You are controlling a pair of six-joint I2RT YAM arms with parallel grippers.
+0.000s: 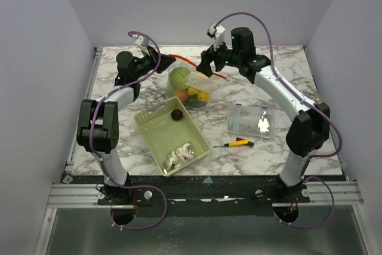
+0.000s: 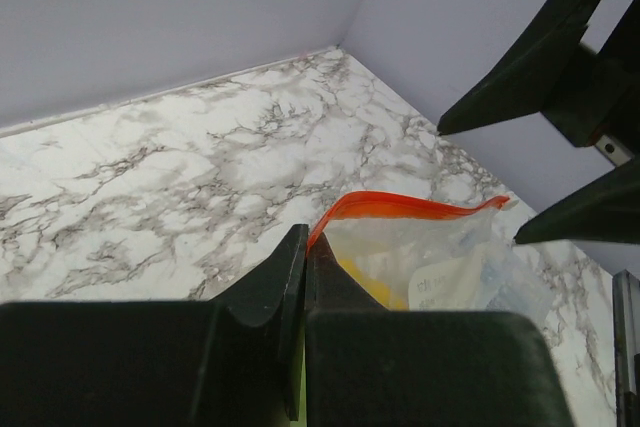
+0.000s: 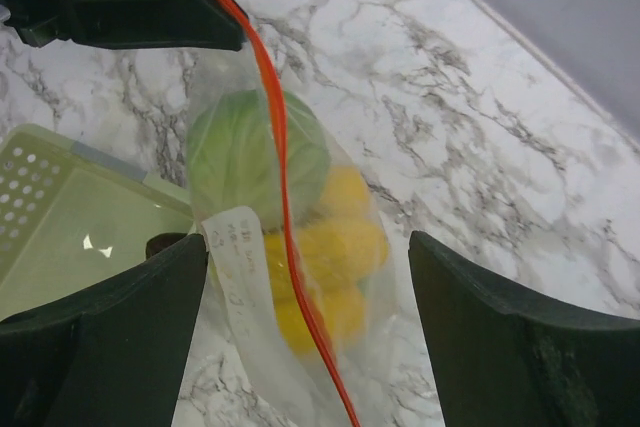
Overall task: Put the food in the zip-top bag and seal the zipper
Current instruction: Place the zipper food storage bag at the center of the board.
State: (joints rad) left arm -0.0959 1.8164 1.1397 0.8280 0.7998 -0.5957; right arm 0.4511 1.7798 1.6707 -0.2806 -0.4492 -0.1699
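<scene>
pinching one end of the zipper (image 2: 400, 205), the left end effector (image 2: 304, 247) has its fingers pressed together on the red-orange strip and holds the mouth of the zip-top bag (image 1: 190, 91) up over the far part of the counter (image 1: 250, 160). the right end effector (image 3: 305, 247) is spread wide, one finger on each side of the strip, gripping nothing that its wrist view shows.

part of the food is in the bag: a green piece (image 3: 255, 152) and several yellow pieces (image 3: 335, 247) show through the clear plastic, and the overhead view adds an orange one (image 1: 181, 95). not all is packed, though. a dark purple piece (image 1: 176, 114) and a cluster of white pieces (image 1: 179, 156) lie in the pale green mesh basket (image 1: 161, 132), just beside the bag on its near side. so the loading looks roughly half done.

as for sealing, the strip reads as one thin line, which suggests the two lips lie together, but whether they are pressed shut cannot be told. by this judgement, what is left is to bring the basket items in, which would need the mouth open, and then to run the zipper closed along its length. a clear box (image 1: 250, 120) and a screwdriver (image 1: 236, 143) sit apart on the right, no part of the job.
</scene>
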